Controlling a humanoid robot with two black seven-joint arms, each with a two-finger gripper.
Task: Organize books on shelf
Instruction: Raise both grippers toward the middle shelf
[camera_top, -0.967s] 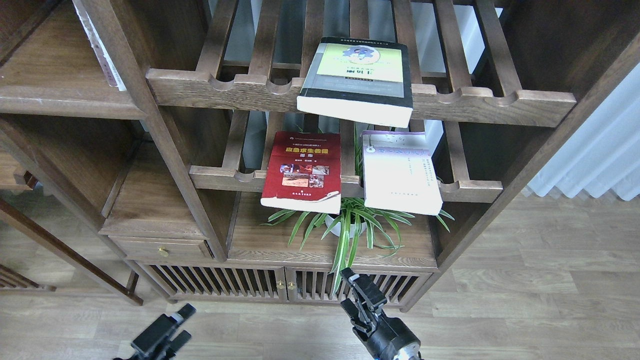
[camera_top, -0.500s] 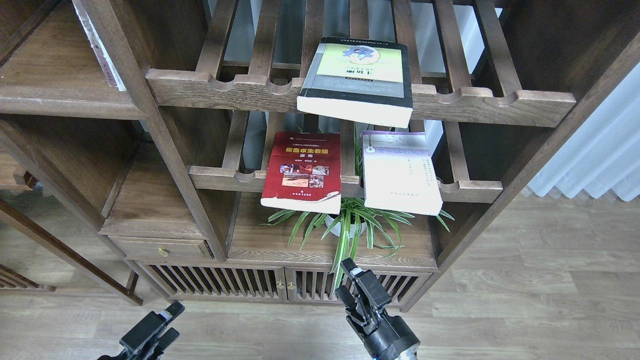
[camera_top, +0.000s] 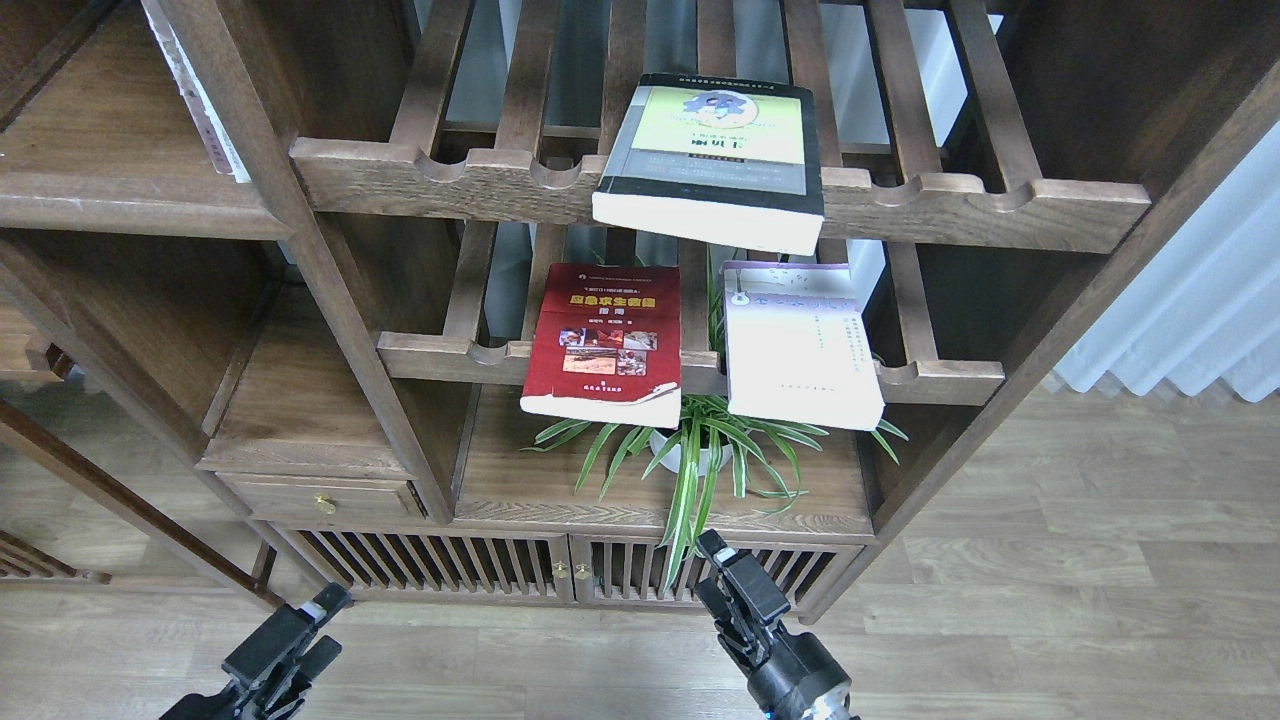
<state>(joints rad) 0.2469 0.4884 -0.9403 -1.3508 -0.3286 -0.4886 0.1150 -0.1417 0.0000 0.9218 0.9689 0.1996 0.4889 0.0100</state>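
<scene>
At the far left of the frame, a solid plank shelf (camera_top: 120, 190) with a rounded front edge runs in from the upper left, and a thin white book spine (camera_top: 200, 105) leans against the upright post there; its printing is too small to read. Low in the lower left, the left gripper (camera_top: 300, 640) points up and to the right above the wood floor (camera_top: 1050, 600); its two dark fingers lie close together and it holds nothing, but whether they are parted or pressed together cannot be told.

In the middle of the frame, the red book (camera_top: 605, 340) lies flat on the lower slatted rack (camera_top: 450, 355), its front edge overhanging the scalloped rail. Its cover carries a yellow title in Chinese characters, 应急求生教程, above a cluster of small photos; the line of text under the photos is illegible. Above it and to the right, the thick yellow-green book (camera_top: 712, 155) rests on the upper slatted rack (camera_top: 450, 175), also jutting past the rail, with a blue emblem and a dark title that cannot be made out.

Below, a spider plant (camera_top: 700, 450) in a white pot stands on the cabinet top. Just under its hanging leaves, the right gripper (camera_top: 735, 590) rises from the bottom edge, empty, fingers close together, their state unclear.

Right of the red book, apart from it, the pale lavender-white book (camera_top: 800, 345) lies on the same lower rack, its faint lettering unreadable.
</scene>
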